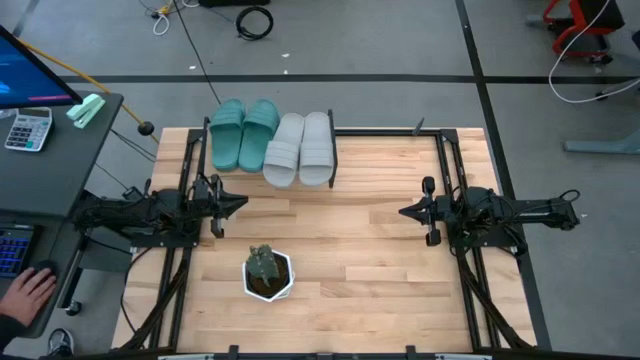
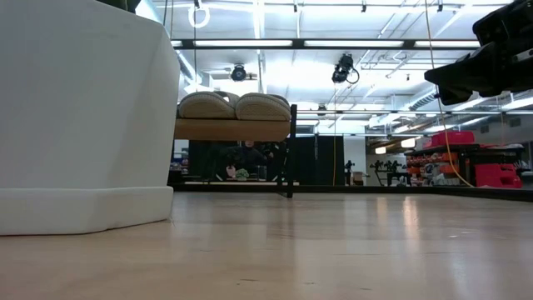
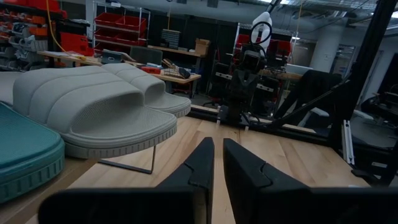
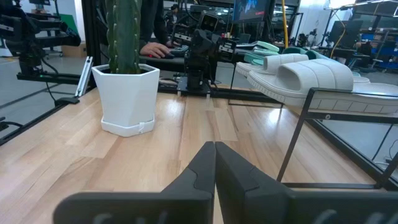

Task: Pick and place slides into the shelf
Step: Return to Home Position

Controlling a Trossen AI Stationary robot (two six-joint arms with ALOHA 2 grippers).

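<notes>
We see all four slides on the shelf (image 2: 231, 129), which in the high view is in the upper middle of the frame. The two teal slides (image 1: 228, 135) lie on the left. The two grey slides (image 1: 285, 150) lie directly to their right, and each slide touches its neighbour. The grey pair sits a little lower in the frame than the teal pair. In the low view the light board of the shelf stands on thin black legs in the middle of the frame. There we see the rounded ends of the two grey slides on top of it.

The left gripper (image 1: 238, 203) is over the table (image 1: 350, 250), left of the frame's middle. It is just below the teal slides in the picture and apart from them. In its wrist view its fingers (image 3: 199, 168) stand almost together, with only a thin slit between them, and they hold nothing. The right gripper (image 1: 405, 211) is right of the middle and points toward the left one, well apart from the shelf. Its fingers (image 4: 199, 171) are pressed together and also hold nothing.

Between the two grippers, but lower in the frame, stands a potted plant (image 1: 268, 272) in a white pot. In the lower left corner a person's hand (image 1: 30, 292) rests beside the table.
</notes>
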